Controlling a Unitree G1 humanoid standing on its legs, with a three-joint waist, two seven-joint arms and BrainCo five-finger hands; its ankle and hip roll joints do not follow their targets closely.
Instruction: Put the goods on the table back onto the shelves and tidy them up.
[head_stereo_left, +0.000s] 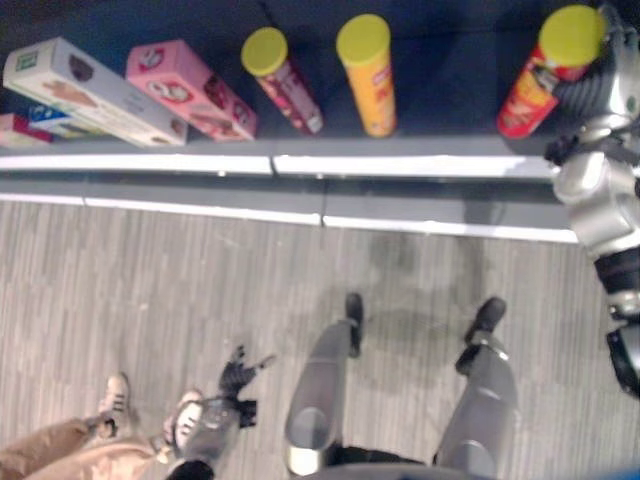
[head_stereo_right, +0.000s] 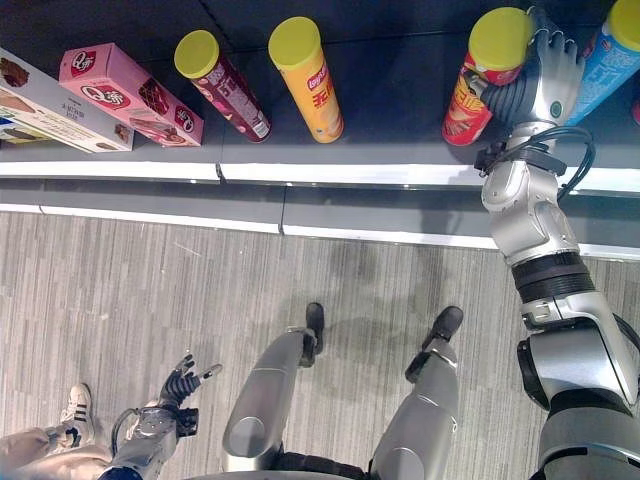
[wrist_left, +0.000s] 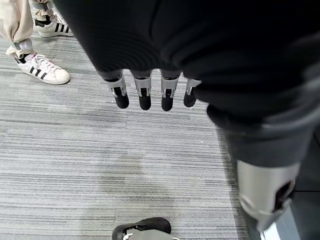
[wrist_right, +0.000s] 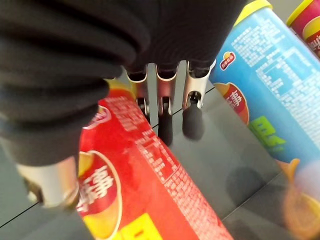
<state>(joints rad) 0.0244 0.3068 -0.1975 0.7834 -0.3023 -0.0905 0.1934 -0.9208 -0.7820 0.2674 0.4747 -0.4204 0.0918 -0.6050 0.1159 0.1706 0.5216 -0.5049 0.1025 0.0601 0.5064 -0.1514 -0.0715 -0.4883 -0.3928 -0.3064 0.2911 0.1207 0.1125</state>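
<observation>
**Right robot hand on the red can at the shelf**

From where I stand, the right robot hand (head_stereo_right: 535, 85) is up at the shelf (head_stereo_right: 400, 110), set against the red can (head_stereo_right: 485, 85). The can stands on the dark shelf board with its yellow lid toward the camera, its long axis close to upright and leaning slightly. The hand lies on the can's right flank, between it and a blue can (head_stereo_right: 610, 60) that stands just beside it. In the right wrist view the red can (wrist_right: 145, 185) lies along the palm side with the thumb on its near face, while the fingers (wrist_right: 192, 117) reach straight on past its side over the shelf board, not wrapped round it. I would call that a hand resting open against the can, more a steadying or nudging touch than a grip, though contact at the palm is hard to judge.

The left robot hand (head_stereo_right: 185, 385) hangs low by the floor, fingers loosely spread, holding nothing, well apart from the shelf. So the right arm is plainly the nearer one.

The can is a tall stiff tube, glossy red print, yellow plastic lid. Further left on the same shelf stand an orange can (head_stereo_right: 305, 80) and a dark red can (head_stereo_right: 220, 85), then a pink box (head_stereo_right: 130, 95).

A person's shoe (head_stereo_left: 115, 395) shows by the lower left.
</observation>
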